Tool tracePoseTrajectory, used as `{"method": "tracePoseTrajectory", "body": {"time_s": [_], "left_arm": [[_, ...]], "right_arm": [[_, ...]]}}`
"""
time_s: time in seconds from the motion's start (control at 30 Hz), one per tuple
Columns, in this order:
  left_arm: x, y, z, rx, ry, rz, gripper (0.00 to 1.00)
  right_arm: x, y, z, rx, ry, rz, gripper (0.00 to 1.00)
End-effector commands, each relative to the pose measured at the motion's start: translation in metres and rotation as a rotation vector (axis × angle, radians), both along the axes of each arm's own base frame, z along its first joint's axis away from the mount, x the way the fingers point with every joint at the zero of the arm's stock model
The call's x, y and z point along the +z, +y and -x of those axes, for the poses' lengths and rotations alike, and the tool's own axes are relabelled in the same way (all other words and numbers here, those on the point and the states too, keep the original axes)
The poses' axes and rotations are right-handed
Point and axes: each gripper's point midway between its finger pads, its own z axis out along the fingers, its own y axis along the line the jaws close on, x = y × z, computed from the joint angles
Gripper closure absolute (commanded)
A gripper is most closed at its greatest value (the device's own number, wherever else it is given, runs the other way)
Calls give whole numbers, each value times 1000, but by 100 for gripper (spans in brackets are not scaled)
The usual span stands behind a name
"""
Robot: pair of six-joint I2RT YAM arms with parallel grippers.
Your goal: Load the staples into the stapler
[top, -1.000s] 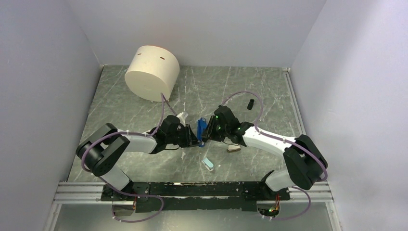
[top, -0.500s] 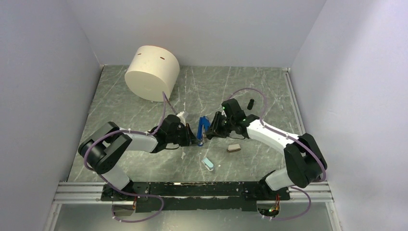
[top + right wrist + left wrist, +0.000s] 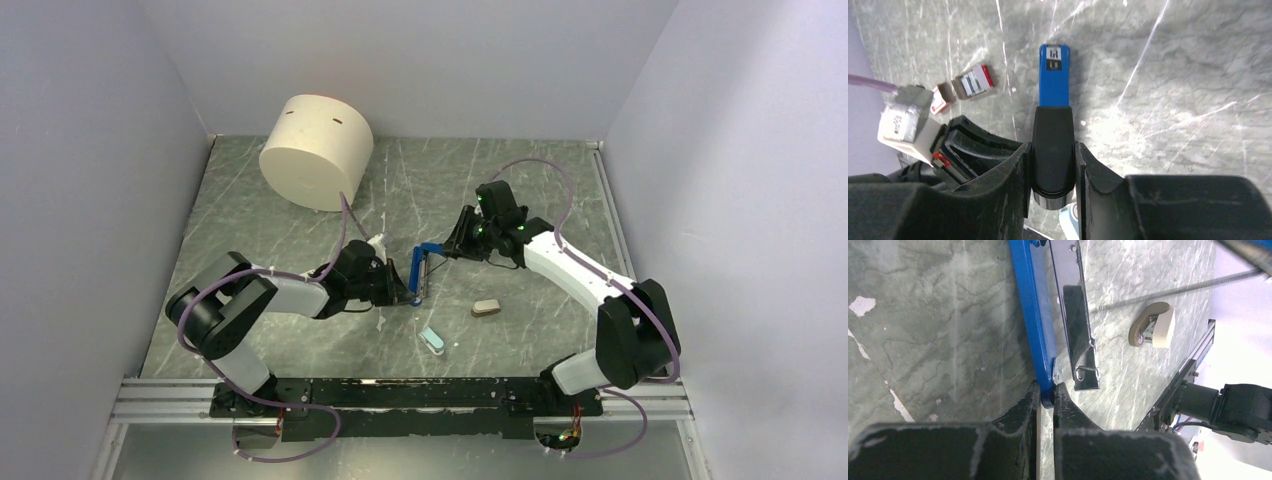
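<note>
The blue stapler [image 3: 422, 265] stands hinged open between my grippers at mid table. My left gripper [image 3: 409, 293] is shut on the tip of its blue arm [image 3: 1032, 315]. The black-and-metal inner arm [image 3: 1075, 315] lies apart beside it. My right gripper [image 3: 453, 247] is shut on the stapler's black end [image 3: 1053, 145], with blue plastic [image 3: 1054, 80] beyond the fingers. The red-and-white staples box [image 3: 973, 82] lies open on the table next to the left wrist, grey staples showing in it. It is hidden in the top view.
A beige oval lump [image 3: 486, 308] and a pale-blue capsule piece [image 3: 433, 340] lie near the stapler. A small black cylinder [image 3: 521, 215] lies behind the right arm. A large cream drum [image 3: 316, 150] stands at the back left. Walls close three sides.
My right gripper has moved back and to the right with the stapler's end, swinging the stapler open. My left gripper has closed on the blue arm.
</note>
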Motion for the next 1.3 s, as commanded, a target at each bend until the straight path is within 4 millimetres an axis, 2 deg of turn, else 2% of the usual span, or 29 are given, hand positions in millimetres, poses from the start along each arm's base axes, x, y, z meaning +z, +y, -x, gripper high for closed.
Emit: {"method": "tracePoseTrajectory", "body": {"time_s": [0.0,0.2,0.4,0.67,0.93,1.13,1.27], "left_arm": [[-16,3,27,-123,-18,-57,95],[-13,-2,33,-154,-41,-61,95],[-9,-4,32,-144,-59,-49,95],[-14,-3,32,-135,-56,-55,95],[-10,-10,26,-120,-39,-49,95],[-8,-17,27,-137,3,-4,95],[-2,-22,28,-151,31,41,95]], "right_arm": [[34,-18,-56,-98,-207,60,91],[34,-24,-77,-113,-237,86,83],[29,-34,-99,-154,-236,94,82],[26,-29,-125,-160,-251,85,77],[13,-24,-132,-142,-232,85,67],[5,-24,-127,-153,-207,48,54],[-7,-21,-122,-152,-170,2,51]]}}
